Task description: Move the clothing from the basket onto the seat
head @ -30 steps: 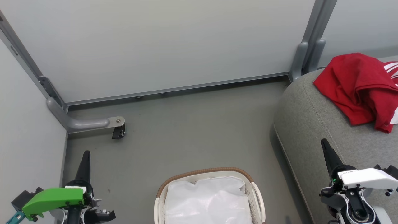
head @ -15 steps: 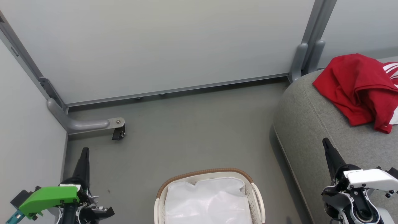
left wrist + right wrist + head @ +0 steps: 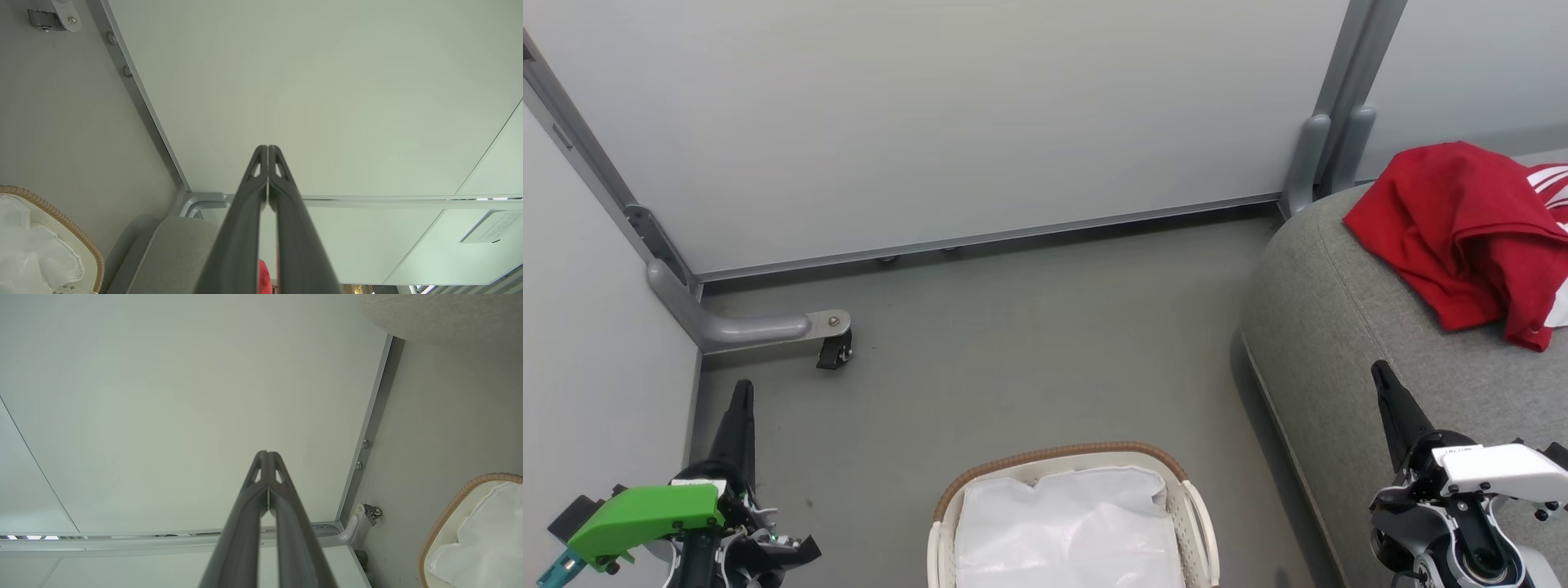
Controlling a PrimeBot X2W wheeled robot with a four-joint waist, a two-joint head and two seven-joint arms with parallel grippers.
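Clenched and empty, the left claw point(image 3: 742, 396) hangs over the grey floor point(image 3: 1013, 343); the right claw point(image 3: 1382, 377), clenched too, hovers over the large grey woven-fabric seat point(image 3: 1339, 327). Between them the small white perforated basket point(image 3: 1054, 452) with brown woven rim holds a white liner point(image 3: 1070, 531). Crumpled bright red clothing point(image 3: 1462, 229) lies on the seat

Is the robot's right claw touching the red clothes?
Apart. In the head view, a bare stretch of grey seat lies between the shut right gripper and the clothing.
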